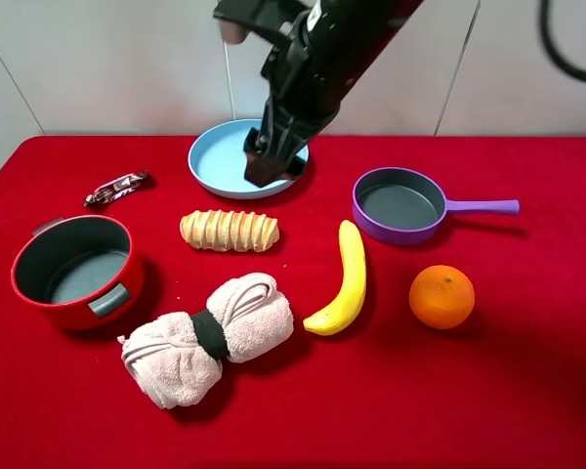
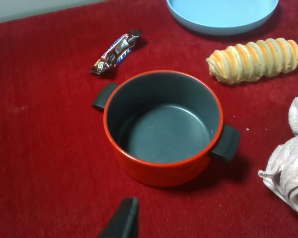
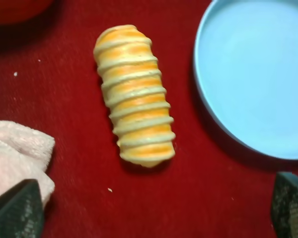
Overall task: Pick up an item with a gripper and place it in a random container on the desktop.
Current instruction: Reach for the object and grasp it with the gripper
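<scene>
- Bread roll (image 1: 230, 231) lies on the red cloth (image 1: 527, 391), between red pot (image 1: 75, 271) and banana (image 1: 344, 280).
- Left gripper (image 2: 124, 220) shows one fingertip; cannot tell its state.
- Right gripper (image 1: 264, 168) hangs over the blue plate (image 1: 215, 156) rim, jaws spread, empty.
- Purple pan (image 1: 398, 205) sits farther right.

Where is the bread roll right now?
In the high view the roll lies left of centre, between the blue plate behind it and the towel in front.
</scene>
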`<state>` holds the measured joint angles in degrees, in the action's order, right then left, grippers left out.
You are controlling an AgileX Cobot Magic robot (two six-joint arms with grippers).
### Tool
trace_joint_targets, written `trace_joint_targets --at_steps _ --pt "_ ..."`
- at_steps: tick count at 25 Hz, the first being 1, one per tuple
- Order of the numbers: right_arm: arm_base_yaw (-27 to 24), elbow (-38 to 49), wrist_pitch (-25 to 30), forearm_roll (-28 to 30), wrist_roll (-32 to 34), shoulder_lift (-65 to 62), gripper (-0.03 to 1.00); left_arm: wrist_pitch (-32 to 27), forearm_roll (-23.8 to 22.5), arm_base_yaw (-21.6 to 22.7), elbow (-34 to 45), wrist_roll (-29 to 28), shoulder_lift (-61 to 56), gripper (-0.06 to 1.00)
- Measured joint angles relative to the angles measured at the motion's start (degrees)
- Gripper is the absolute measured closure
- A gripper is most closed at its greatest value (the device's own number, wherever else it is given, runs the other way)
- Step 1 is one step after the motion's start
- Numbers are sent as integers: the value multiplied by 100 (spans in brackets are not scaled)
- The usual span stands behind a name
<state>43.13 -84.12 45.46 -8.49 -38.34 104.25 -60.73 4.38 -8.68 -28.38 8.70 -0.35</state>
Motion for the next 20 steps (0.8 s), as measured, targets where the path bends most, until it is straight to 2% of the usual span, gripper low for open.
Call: trace_joint_targets --at_steps 12,20 --pt "114 -976 28 -72 0 1048 27 0 -5 0 0 0 0 -4" --pt "114 -1100 -59 -83 0 1602 27 0 -20 0 0 0 0 -4"
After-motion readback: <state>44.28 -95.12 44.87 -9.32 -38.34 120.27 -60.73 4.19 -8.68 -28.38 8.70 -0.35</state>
